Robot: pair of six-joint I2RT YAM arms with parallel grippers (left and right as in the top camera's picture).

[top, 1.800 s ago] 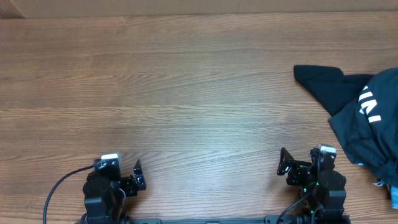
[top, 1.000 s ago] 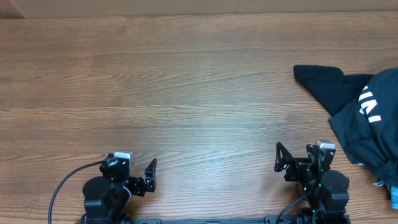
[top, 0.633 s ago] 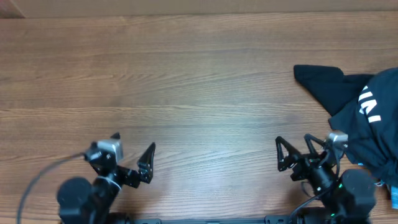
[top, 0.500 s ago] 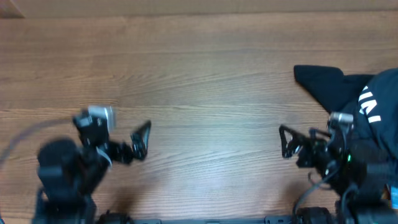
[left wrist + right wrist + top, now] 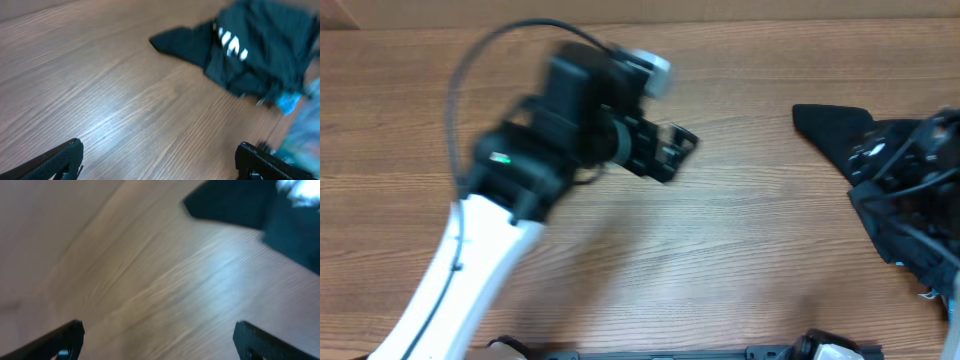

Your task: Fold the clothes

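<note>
The dark T-shirt (image 5: 832,126) lies crumpled at the table's right edge. It also shows in the left wrist view (image 5: 260,45) with its white letters (image 5: 232,44), and as a dark blur in the right wrist view (image 5: 235,205). My left gripper (image 5: 674,152) is open and empty above the middle of the table, well left of the shirt. My right gripper (image 5: 876,160) is blurred above the shirt's left part. Its jaws stand wide apart and empty in the right wrist view (image 5: 157,330). A light-blue garment (image 5: 300,117) lies beside the shirt.
The wooden table (image 5: 620,260) spreads left of the clothes. My left arm's white link (image 5: 460,270) crosses the left front of the table. A sliver of light blue (image 5: 953,300) shows at the right edge.
Both arms have risen from their rest at the front edge. The left gripper swung far and right to mid-table. The right gripper moved right and away, over the shirt.
</note>
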